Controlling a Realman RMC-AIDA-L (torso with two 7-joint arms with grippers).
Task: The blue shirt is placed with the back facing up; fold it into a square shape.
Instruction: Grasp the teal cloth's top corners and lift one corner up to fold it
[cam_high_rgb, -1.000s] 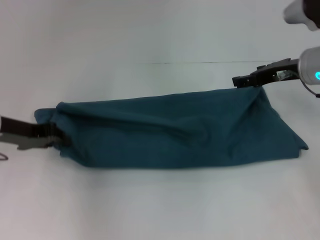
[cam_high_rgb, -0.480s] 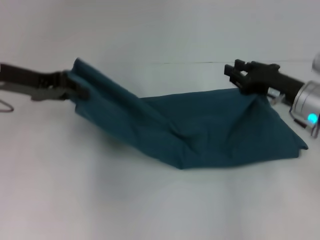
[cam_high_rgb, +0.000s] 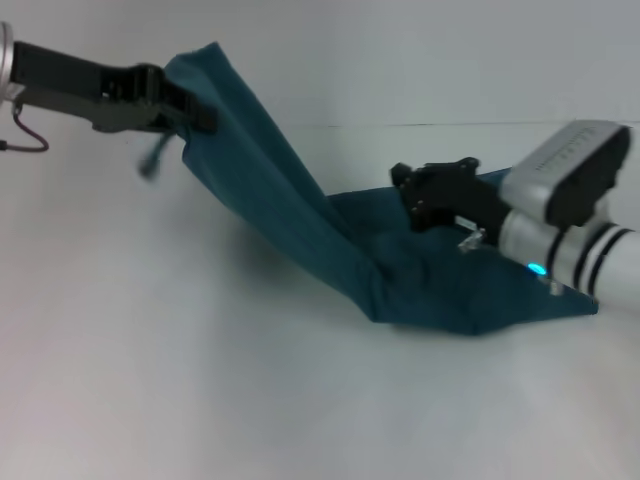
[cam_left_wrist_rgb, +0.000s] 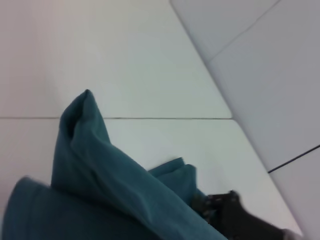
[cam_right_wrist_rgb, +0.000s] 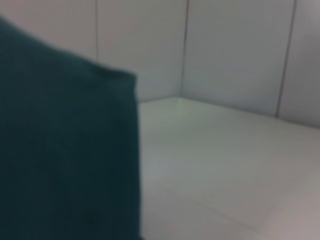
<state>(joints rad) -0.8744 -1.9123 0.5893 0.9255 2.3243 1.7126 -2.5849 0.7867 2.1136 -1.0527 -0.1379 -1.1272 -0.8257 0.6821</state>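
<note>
The blue shirt (cam_high_rgb: 290, 215) is a dark teal cloth, partly lifted off the white table (cam_high_rgb: 200, 390). My left gripper (cam_high_rgb: 195, 110) is shut on its left end and holds that end high at the upper left, so the cloth hangs in a slanted band down to the table. My right gripper (cam_high_rgb: 408, 198) is over the shirt's right half, still closing. The left wrist view shows the lifted shirt (cam_left_wrist_rgb: 100, 170) with the right gripper (cam_left_wrist_rgb: 225, 212) beyond it. Cloth of the shirt (cam_right_wrist_rgb: 60, 150) fills half the right wrist view.
A thin seam (cam_high_rgb: 450, 124) runs across the table behind the shirt. A red cable loop (cam_high_rgb: 25, 140) hangs from the left arm. White tiled walls (cam_right_wrist_rgb: 230, 55) stand beyond the table.
My left gripper has risen and swung right with the shirt's left end, lifting it off the table. My right gripper has moved left and back over the cloth.
</note>
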